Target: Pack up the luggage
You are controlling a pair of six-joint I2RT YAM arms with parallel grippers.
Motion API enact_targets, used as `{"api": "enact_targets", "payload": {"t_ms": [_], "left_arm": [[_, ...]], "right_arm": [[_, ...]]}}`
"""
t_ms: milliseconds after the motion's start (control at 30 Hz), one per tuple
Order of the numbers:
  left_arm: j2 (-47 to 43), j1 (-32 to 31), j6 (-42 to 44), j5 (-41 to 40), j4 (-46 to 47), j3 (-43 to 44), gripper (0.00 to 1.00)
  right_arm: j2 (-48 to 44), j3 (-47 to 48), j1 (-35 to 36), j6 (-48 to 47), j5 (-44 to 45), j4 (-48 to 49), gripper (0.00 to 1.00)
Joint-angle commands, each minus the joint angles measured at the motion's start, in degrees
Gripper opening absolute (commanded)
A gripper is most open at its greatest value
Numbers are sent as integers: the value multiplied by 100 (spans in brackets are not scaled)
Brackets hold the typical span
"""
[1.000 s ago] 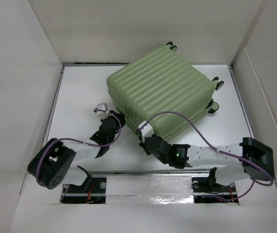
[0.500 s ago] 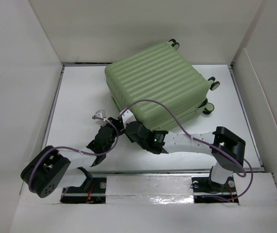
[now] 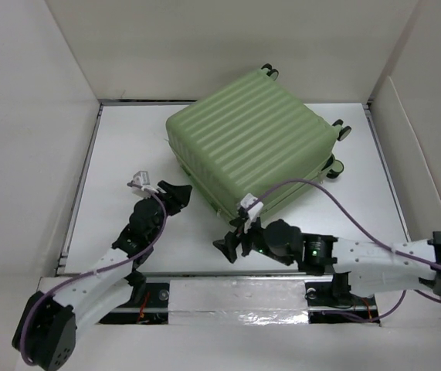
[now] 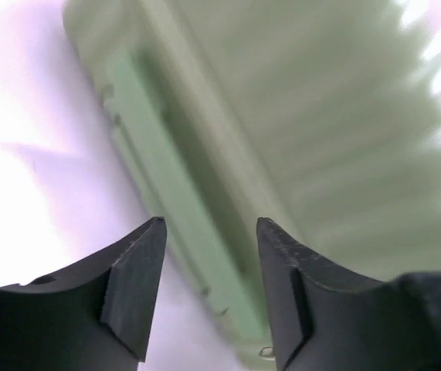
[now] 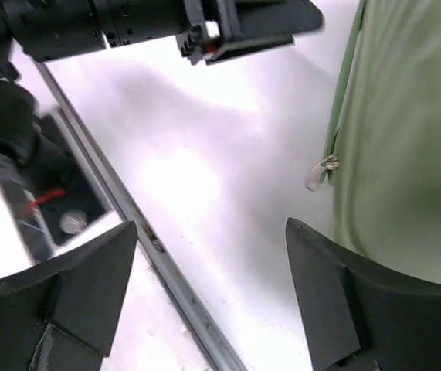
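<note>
The luggage point(image 3: 251, 143), a light-green ribbed suitcase, lies shut and flat at the back middle of the white table point(image 3: 120, 147), wheels point(image 3: 344, 130) toward the right. My left gripper point(image 3: 175, 195) stands open just left of its near-left corner, not touching. In the left wrist view the luggage's side seam point(image 4: 197, 232) runs beyond the open left gripper point(image 4: 211, 224), nothing between the fingers. My right gripper point(image 3: 232, 243) is wide open in front of the near edge. In the right wrist view the right gripper point(image 5: 212, 224) hangs over bare table, with the luggage point(image 5: 405, 139) and its zipper pull point(image 5: 320, 171) to the right.
White walls point(image 3: 35, 116) box in the table on the left, back and right. A metal rail point(image 3: 235, 277) runs along the near edge by the arm bases. The left arm point(image 5: 127, 31) crosses the top of the right wrist view.
Both grippers have opened and drawn back from the luggage's near-left corner. The right arm swung to the right and nearer; the left arm stretched out. The luggage shifted slightly.
</note>
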Motion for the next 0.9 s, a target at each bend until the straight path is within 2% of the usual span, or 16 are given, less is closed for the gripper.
{"api": "enact_targets", "payload": {"t_ms": [0,67,133,167,200,233,300,367,400,467,500,600,633,667,733,867], "left_arm": [[-518,277,49,-206,-490,464,48],[-651,426,5,-303,-455,771,51],[-485,707,13,-312,-385,1261,55],[-327,795,40,-364,-324,1447,57],[-143,1048,-4,-426,-332,1658,58],[320,1277,-100,-226,-367,2078,60],[806,1804,-415,388,-131,2405,60],[1614,2376,-688,970,255,2775,59],[1895,2526,-759,1119,283,2933,59],[2809,2913,-900,1646,300,3486,58],[3430,2984,-840,1979,275,3940,57],[4295,3046,-620,2411,20,4654,56],[4863,2994,-489,2656,-180,5275,56],[5165,2941,-174,2772,-687,5620,56],[5866,2888,92,3218,-1042,6445,55],[6275,2782,225,3362,-1045,6653,55]], "right_arm": [[-744,-189,-22,369,-45,-403,85],[-1123,-102,-22,369,51,-1155,82],[-1669,-58,-22,378,603,-1641,55],[-1836,-23,-135,413,1180,-1801,38],[-1976,12,-293,509,1455,-2011,9],[-2187,48,-521,544,1606,-2318,3],[-2320,57,-1512,483,1869,-2505,0],[-2400,-4,-2373,344,1740,-2550,0],[-2426,-57,-3265,290,1348,-2506,0],[-2513,-259,-4079,71,898,-2268,0],[-2549,-364,-4761,35,556,-2120,0],[-2541,-567,-5600,-149,-68,-1672,0],[-2445,-602,-6081,-167,-245,-1531,0],[-2313,-602,-6321,-211,-473,-1330,0],[-1821,-532,-6874,-185,-1177,-1223,0],[-960,-471,-7237,-255,-2057,-433,0]]}}
